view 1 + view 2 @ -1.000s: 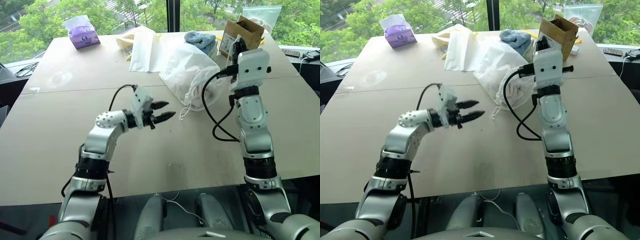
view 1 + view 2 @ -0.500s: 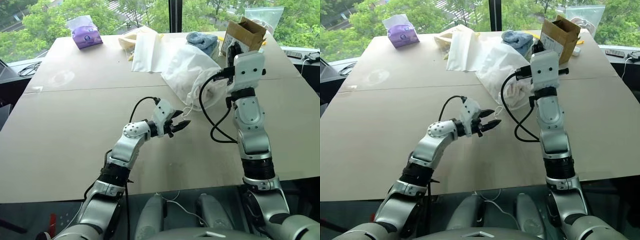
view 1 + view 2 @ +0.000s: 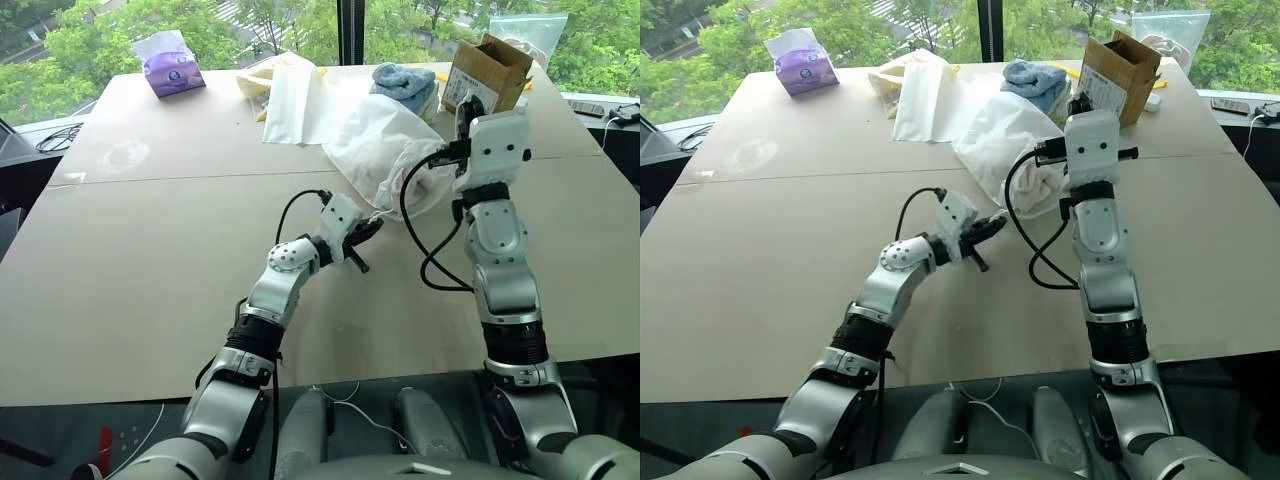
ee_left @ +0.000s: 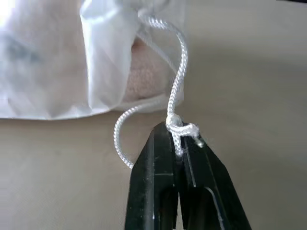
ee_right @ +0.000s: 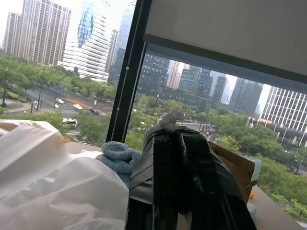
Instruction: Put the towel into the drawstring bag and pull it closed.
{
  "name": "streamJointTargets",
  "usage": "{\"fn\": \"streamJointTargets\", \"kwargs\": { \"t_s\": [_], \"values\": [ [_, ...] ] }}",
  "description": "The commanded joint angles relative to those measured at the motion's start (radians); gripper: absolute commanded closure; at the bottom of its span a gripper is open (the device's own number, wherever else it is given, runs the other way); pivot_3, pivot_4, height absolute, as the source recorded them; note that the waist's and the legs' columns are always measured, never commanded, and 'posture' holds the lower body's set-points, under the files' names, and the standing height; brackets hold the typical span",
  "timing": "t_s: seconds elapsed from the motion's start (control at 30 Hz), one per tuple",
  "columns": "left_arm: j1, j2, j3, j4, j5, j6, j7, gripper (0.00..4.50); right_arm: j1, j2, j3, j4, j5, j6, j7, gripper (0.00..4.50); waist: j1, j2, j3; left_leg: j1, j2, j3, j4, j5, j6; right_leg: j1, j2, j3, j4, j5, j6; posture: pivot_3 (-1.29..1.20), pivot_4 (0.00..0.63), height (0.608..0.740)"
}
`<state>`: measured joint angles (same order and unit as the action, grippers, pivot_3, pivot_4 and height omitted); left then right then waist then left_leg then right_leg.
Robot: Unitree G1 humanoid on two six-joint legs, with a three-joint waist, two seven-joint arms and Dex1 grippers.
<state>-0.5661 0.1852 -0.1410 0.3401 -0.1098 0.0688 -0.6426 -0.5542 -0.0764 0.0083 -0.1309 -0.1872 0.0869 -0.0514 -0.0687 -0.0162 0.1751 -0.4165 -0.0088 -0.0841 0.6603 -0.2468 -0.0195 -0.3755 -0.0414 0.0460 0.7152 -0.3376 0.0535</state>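
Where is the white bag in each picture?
Left eye view: bag at upper middle of the table, beside the raised right arm.
Right eye view: bag at upper middle.
Left wrist view: bag at upper left, its cord pinched in the left gripper.
Right wrist view: bag at lower left.
Shared landmark: blue towel.

Both arms out front, both grippers closed.
The left gripper [image 4: 178,143] points level and rightward, fingers pinched together on the cord [image 4: 176,91]. The right gripper [image 5: 178,132] is raised, angled upward, fingers pressed tight on a scrap of white.
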Motion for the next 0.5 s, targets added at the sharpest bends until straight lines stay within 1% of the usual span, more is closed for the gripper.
{"fn": "streamJointTargets", "kwargs": {
  "t_s": [0.03, 0.13, 0.2, 0.37, 0.5],
  "values": [
    [-0.042, 0.002, 0.099, -0.073, -0.011, -0.048, 0.118, 4.43, -0.005, -0.015, -0.024, -0.047, 0.001, -0.001, -0.009, 4.50, 0.001, 0.000, 0.000, 0.000, 0.000, 0.000, 0.000, 0.000, 0.000, 0.000, 0.000, 0.000, 0.000, 0.000, 0.000, 0.00, 0.150, 0.740],
    [-0.136, 0.026, 0.179, -0.065, -0.028, -0.040, 0.194, 4.43, -0.021, -0.039, -0.074, -0.028, 0.021, 0.014, -0.016, 4.50, 0.003, 0.000, 0.000, 0.000, 0.000, 0.000, 0.000, 0.000, 0.000, 0.000, 0.000, 0.000, 0.000, 0.000, 0.000, 0.00, 0.150, 0.740],
    [-0.227, 0.059, 0.228, -0.034, -0.034, -0.046, 0.230, 4.43, -0.052, -0.072, -0.117, -0.007, 0.037, 0.024, -0.016, 4.50, 0.006, 0.000, 0.000, -0.001, 0.000, -0.001, 0.001, 0.000, 0.000, 0.000, 0.000, -0.001, 0.000, 0.000, 0.000, 0.00, 0.150, 0.740],
    [-0.458, 0.157, 0.344, 0.085, -0.028, -0.093, 0.348, 4.43, -0.155, -0.188, -0.212, 0.062, 0.056, 0.034, -0.031, 4.50, 0.003, 0.000, 0.000, -0.001, -0.003, -0.001, 0.000, 0.000, 0.000, 0.000, -0.001, -0.001, -0.001, 0.000, 0.000, 0.00, 0.150, 0.740],
    [-0.568, 0.219, 0.399, 0.160, -0.020, -0.131, 0.427, 4.43, -0.218, -0.240, -0.281, 0.101, 0.070, 0.084, -0.076, 4.50, -0.001, 0.000, 0.000, -0.001, -0.003, 0.000, -0.003, 0.000, 0.000, -0.001, -0.001, -0.001, -0.002, 0.000, 0.000, 0.00, 0.150, 0.740]
  ]
}}
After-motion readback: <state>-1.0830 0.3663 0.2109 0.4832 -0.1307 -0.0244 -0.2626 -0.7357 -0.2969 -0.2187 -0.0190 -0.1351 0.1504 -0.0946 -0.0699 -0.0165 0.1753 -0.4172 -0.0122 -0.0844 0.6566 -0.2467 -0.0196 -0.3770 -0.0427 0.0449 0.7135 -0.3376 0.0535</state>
